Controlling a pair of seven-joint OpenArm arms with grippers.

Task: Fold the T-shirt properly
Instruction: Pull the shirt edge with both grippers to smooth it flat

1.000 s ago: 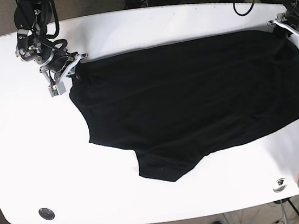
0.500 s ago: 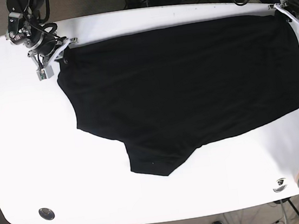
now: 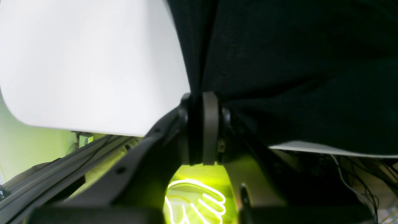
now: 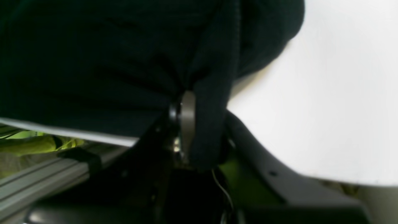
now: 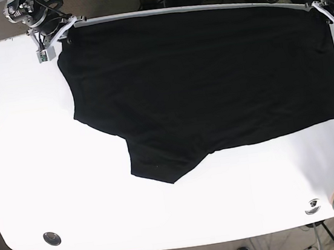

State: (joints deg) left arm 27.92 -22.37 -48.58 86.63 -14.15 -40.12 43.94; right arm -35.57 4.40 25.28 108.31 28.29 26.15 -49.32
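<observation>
Stretching across the far half of the white table (image 5: 29,148), the black T-shirt (image 5: 204,78) lies spread flat, its top edge drawn taut along the table's far rim between the two grippers. The right gripper (image 5: 61,33) sits at the shirt's far corner on the base view's left — its wrist view shows the jaws closed on a bunched fold of the dark fabric (image 4: 211,124). The left gripper (image 5: 323,9) sits at the opposite far corner, and its wrist view shows the two fingers (image 3: 210,127) pressed together with the cloth's edge (image 3: 279,62) pinched between them. From those corners the shirt runs toward the near side — its lowest point hangs left of centre, well apart from both grippers.
</observation>
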